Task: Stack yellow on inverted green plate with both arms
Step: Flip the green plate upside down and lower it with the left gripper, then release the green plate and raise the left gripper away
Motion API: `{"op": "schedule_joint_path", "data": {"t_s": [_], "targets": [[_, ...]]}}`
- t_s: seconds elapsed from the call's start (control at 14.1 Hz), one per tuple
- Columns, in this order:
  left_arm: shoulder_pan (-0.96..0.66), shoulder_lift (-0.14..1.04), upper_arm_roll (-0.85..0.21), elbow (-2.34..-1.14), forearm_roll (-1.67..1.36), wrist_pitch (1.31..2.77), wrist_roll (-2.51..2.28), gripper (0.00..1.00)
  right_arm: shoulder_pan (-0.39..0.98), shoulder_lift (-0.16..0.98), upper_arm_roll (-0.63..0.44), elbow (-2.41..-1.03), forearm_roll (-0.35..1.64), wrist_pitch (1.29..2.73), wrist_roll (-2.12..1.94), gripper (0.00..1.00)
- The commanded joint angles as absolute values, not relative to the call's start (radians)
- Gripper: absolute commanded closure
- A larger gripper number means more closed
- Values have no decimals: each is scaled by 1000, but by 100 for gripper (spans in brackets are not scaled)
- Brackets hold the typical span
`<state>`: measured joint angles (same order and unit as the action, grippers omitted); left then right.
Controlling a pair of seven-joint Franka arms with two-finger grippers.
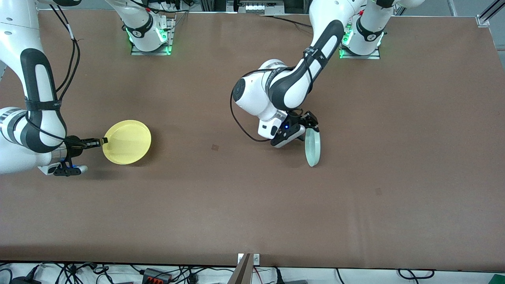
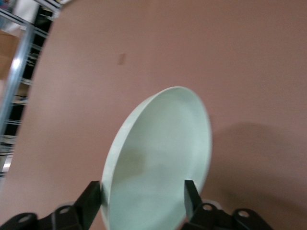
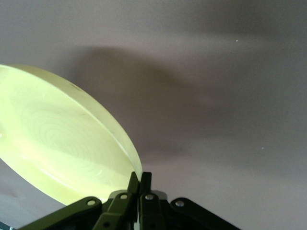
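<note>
Brown matte bench w/ faint creases, small dark spot near centre.

Yellow plate: round, shallow, smooth pale plastic, slightly translucent; faint concentric rings visible in right wrist view. Held off the bench over the right arm's end, roughly level, concave side up. Right gripper pinches its rim, fingers closed nearly together on the thin edge.

Green plate: round, pale mint, smooth, low rim. Tipped up on edge, seen almost side-on from front; lowest rim at or close to the bench, contact can't be confirmed. Left wrist view shows the hollow face, glossy, no markings. Left gripper is opening around the rim, one finger to each face, mid-bench toward the left arm's end.

Plates well apart.
</note>
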<state>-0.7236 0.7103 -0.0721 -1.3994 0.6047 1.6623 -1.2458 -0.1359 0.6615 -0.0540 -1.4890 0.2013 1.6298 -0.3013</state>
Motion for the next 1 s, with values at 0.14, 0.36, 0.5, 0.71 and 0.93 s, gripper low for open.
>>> {"op": "schedule_joint_path", "data": {"t_s": [0.14, 0.36, 0.5, 0.71, 0.93], "targets": [[-738, 745, -75, -1407, 436, 2004, -1293, 10, -147, 652, -51, -1480, 221, 1608, -341, 100], [-749, 764, -84, -1420, 396, 2071, -1293, 10, -147, 649, -51, -1480, 221, 1608, -339, 100], [-747, 781, -84, -1420, 384, 2109, -1295, 10, -147, 647, -51, -1480, 221, 1608, -339, 100], [-713, 744, -84, -1419, 376, 2097, -1260, 9, -137, 618, -41, -1482, 221, 1608, -334, 100], [-631, 677, -86, -1420, 374, 2016, -1088, 8, -124, 600, -40, -1482, 224, 1551, -322, 100]]}}
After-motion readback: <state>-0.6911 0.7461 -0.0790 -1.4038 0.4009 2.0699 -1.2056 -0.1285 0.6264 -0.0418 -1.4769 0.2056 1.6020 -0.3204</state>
